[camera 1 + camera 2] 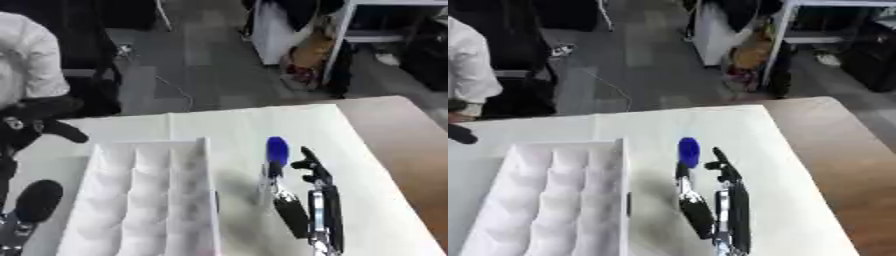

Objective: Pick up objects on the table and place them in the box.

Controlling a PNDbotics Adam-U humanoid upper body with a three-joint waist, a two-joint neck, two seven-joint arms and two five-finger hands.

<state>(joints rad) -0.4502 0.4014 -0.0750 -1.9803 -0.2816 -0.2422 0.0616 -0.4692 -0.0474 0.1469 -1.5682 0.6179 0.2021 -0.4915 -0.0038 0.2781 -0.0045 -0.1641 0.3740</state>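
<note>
You had your right hand [302, 192] open beside the blue-capped object [276, 150] just right of the white box [149, 200], so next came gripping it and carrying it left over a compartment.

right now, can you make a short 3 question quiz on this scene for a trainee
1. True or false: the blue-tipped object already lies inside the white box.
2. Which hand is at the blue-tipped object? A) left hand B) right hand
3. Fill in: the box sits to the object's ____ side.

Key
1. False; it stands up from the white table cover, outside the box.
2. B; the left hand shows at the left edge.
3. Left.
</note>
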